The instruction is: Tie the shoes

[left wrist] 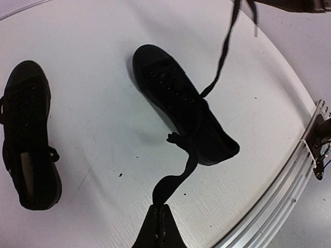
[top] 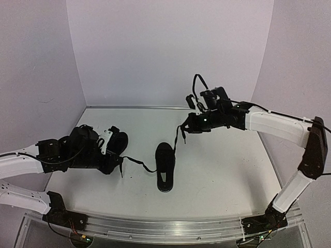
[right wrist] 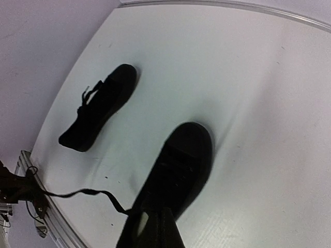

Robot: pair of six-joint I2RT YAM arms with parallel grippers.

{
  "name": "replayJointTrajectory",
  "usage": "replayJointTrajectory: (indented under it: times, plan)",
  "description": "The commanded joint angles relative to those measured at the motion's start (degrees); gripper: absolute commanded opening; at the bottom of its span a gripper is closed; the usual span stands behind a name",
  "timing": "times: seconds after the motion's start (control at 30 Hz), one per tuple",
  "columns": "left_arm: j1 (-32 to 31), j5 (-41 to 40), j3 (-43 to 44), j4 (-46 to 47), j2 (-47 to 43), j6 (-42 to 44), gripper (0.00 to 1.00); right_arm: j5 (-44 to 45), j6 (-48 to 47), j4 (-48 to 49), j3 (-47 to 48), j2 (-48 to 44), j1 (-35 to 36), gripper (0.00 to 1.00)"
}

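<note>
Two black shoes lie on the white table. One shoe (top: 165,166) sits mid-table with its toe pointing away, and both its laces are pulled out sideways. My left gripper (top: 121,161) is shut on the left lace (top: 139,164), seen pinched at the fingertips (left wrist: 160,209) with the lace (left wrist: 178,178) curling back to the shoe (left wrist: 181,103). My right gripper (top: 184,128) hangs above the shoe, shut on the other lace (top: 177,142), which rises to it (left wrist: 223,51). The second shoe (top: 118,142) lies left, partly behind my left arm, its laces loose (right wrist: 98,106).
An aluminium rail (top: 165,230) runs along the table's near edge, and both arm bases are clamped to it. White walls close in the table at the back and on both sides. The left arm's body lies low over the table's left part.
</note>
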Motion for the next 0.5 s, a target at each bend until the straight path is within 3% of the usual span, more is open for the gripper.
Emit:
replayJointTrajectory:
  times: [0.0, 0.2, 0.37, 0.47]
  plan:
    - [-0.3, 8.3, 0.0, 4.2, -1.3, 5.3, 0.0, -10.2, 1.3, 6.3, 11.0, 9.7, 3.7, 0.0]
    - [-2.3, 14.4, -0.3, 5.4, -0.4, 5.5, 0.0, -12.1, 3.7, 7.1, 25.9, 24.4, 10.6, 0.0]
    - [-6.7, 16.3, 0.1, 5.6, 1.2, 6.3, 0.0, -13.6, 7.7, 8.7, 31.8, 32.9, 13.4, 0.0]
    - [-7.3, 15.8, 0.3, 5.8, 2.0, 6.3, 0.0, -16.1, 8.9, 8.9, 32.4, 35.2, 13.9, 0.14]
